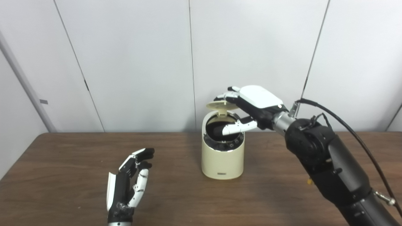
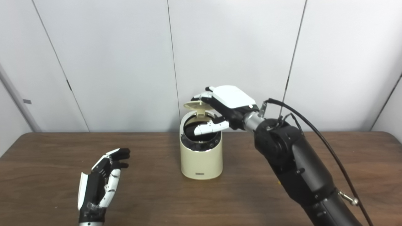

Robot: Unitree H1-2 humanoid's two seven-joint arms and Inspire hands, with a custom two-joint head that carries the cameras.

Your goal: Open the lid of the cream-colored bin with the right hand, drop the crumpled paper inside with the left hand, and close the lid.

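The bin [image 1: 222,157] stands upright near the middle of the worktop [image 1: 62,175], toward its far edge. Its lid [image 1: 221,105] is raised and roughly level above the far rim, so the dark inside shows. The right robot hand [image 1: 251,108] is on it: fingers lie over the lid's top, and the thumb reaches across the opening below. Whether it pinches the lid or only rests on it I cannot tell.

The left robot hand [image 1: 130,182] waits near the front left, well apart from the bin, fingers spread and slightly curled, holding nothing. No crumpled paper shows on the worktop or in either hand; it may already lie inside the bin, but the dark interior hides that.

Judging from this, the step in hand is the lid work, most likely closing. The next move calls for the thumb to clear the opening, then the lid to be pressed down flat without tipping the bin.
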